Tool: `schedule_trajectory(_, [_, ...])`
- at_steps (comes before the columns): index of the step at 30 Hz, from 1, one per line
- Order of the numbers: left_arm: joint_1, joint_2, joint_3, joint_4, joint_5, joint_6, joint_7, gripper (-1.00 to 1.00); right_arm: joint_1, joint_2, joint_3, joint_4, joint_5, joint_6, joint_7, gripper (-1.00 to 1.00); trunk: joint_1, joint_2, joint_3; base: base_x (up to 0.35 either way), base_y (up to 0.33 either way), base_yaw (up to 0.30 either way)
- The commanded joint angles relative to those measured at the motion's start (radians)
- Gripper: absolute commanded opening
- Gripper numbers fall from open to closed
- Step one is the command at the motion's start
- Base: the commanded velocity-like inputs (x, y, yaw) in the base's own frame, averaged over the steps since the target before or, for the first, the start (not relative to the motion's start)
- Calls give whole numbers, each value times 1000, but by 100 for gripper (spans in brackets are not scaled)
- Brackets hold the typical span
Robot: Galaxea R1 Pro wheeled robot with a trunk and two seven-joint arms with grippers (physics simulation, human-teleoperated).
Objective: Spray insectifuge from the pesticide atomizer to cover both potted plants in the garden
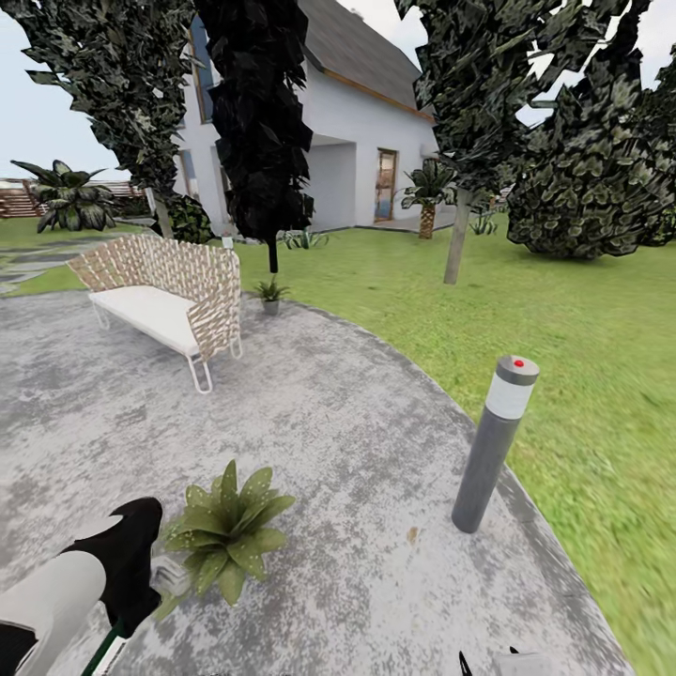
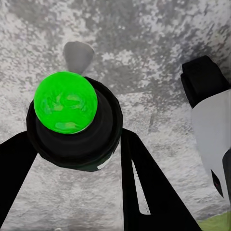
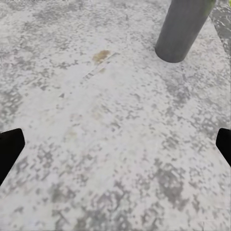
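Head view: the left arm (image 1: 75, 587) enters at the near left over the round grey patio (image 1: 357, 441). Below it, at the near edge, a slim dark green bottle with a white label shows, the pesticide atomizer (image 1: 105, 650). Just right of the arm stands potted plant 1 (image 1: 225, 530), a rosette of broad pointed leaves on the paving. Potted plant 2 (image 1: 270, 294) stands far off at the patio's far edge, just right of the woven bench (image 1: 169, 296). A grey bollard lamp (image 1: 495, 441) leans at the patio's right rim, beside the lawn (image 1: 563, 319). A white house (image 1: 347, 141) and dark trees close the far side.

Left wrist view: the left gripper (image 2: 77, 159) is clamped on the pesticide atomizer, its 2 black fingers (image 2: 144, 187) pressed against the dark bottle body, whose bright green cap (image 2: 66, 102) faces the camera. Grey paving lies beyond.

Right wrist view: the right gripper (image 3: 115, 147) has its jaws set wide apart, 1 black fingertip (image 3: 9, 147) at each edge, with nothing between them but paving. The bollard lamp's base (image 3: 183, 29) stands on the far side.
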Motion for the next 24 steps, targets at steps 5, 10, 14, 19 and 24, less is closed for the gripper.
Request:
schedule_trajectory(5, [0, -1, 4, -3, -8, 8, -10, -100, -1, 0, -8, 1, 11, -3, -1, 100, 0, 0, -1, 0, 0, 275])
schedule_trajectory(10, [0, -16, 4, -6, -7, 10, -12, -100, -1, 0, -8, 1, 11, -3, -1, 100, 0, 0, -1, 0, 0, 278])
schedule_trajectory(14, [0, -22, 4, -7, -6, 10, -12, -100, -1, 0, -8, 1, 11, -3, -1, 100, 0, 0, -1, 0, 0, 278])
schedule_trajectory(19, [0, -22, 5, -52, 14, 12, -16, -100, -1, 0, -8, 1, 11, -3, -1, 100, 0, 0, -1, 0, 0, 265])
schedule_trajectory(24, [0, -23, 4, -62, 36, 13, -17, -100, -1, 0, -8, 1, 11, -3, -1, 100, 0, 0, -1, 99, -40, 63])
